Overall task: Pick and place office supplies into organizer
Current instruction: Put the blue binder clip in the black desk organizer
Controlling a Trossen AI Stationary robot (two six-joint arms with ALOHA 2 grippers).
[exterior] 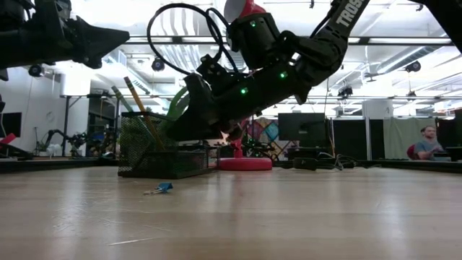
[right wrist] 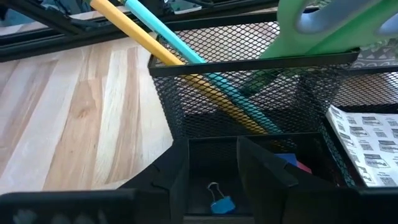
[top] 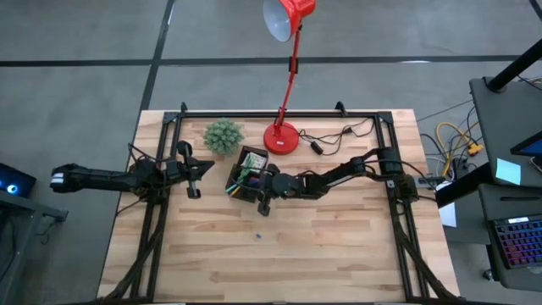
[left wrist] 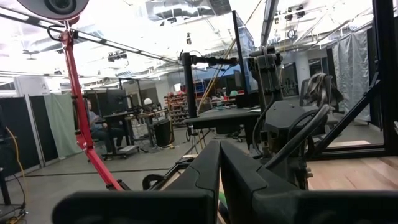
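The black mesh organizer (top: 246,174) stands near the table's middle. It holds a yellow pencil (right wrist: 146,37), a teal pen (right wrist: 177,46), green scissors (right wrist: 323,28) and a white dotted pad (right wrist: 367,140). My right gripper (right wrist: 214,168) is open, slanting down over the organizer's low front compartment (exterior: 180,162). A blue binder clip (right wrist: 221,204) lies on the dark floor below the gap between the fingers. Another blue clip (exterior: 160,189) lies on the table nearer the front edge (top: 258,236). My left gripper (left wrist: 219,152) is shut and empty, held up left of the organizer (top: 193,174).
A red desk lamp stands with its base (top: 281,137) just behind the organizer, and its cable (top: 326,140) trails to the right. A small green spiky plant (top: 223,135) is at the far left of it. Bare wood lies toward the near edge (top: 279,263).
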